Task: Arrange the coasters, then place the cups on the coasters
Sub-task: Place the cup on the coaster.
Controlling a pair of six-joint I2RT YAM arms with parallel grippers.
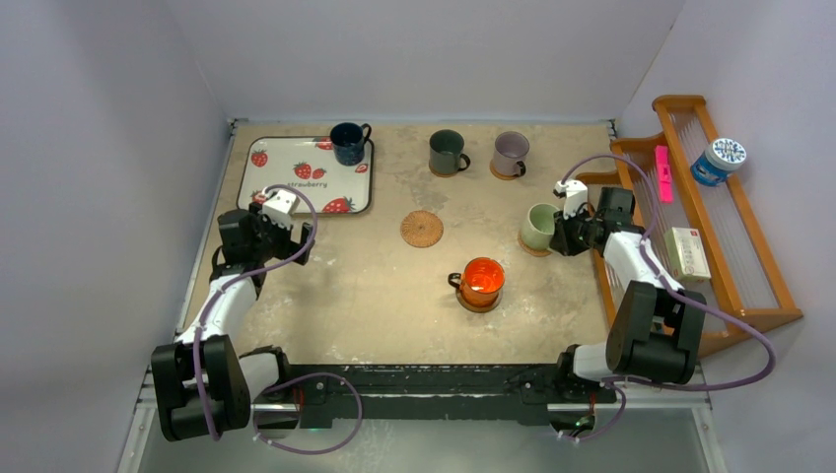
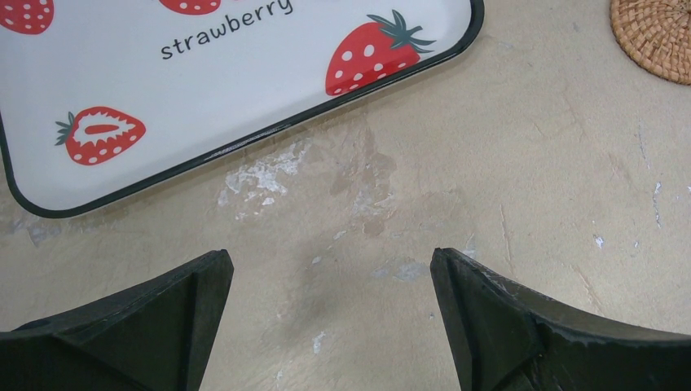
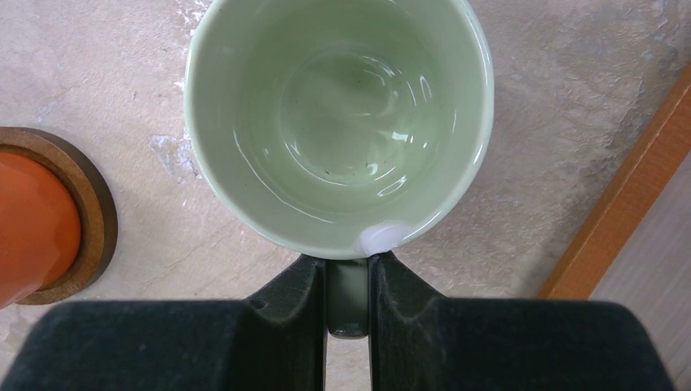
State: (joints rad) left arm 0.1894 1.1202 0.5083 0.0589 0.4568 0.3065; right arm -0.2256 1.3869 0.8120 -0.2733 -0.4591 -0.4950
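One cup is mine at this moment: my right claw [image 3: 349, 273] is pinched narrow on the handle [image 3: 349, 314] of the pale green mug [image 3: 338, 122]. The mug stands upright at the right side of the table [image 1: 375, 296], over a brown coaster [image 1: 533, 249] whose edge peeks out beneath it in the overhead view. I cannot tell whether its base is fully down or a touch above. To do this well, I judge I should keep the mug level and settle it so the coaster's rim shows evenly all round. Then I should part my fingers only enough to free the handle and back straight out along it, so nothing twists the mug off centre. The orange mug [image 3: 24, 220] sits on a dark wooden coaster [image 3: 91, 220] close by, so I'd avoid swinging that way. My left claw [image 2: 330, 259] hangs spread wide and empty just beside the strawberry tray [image 2: 204, 106], where the navy mug [image 1: 348, 143] waits; the woven coaster [image 1: 422, 229] mid-table has no cup.
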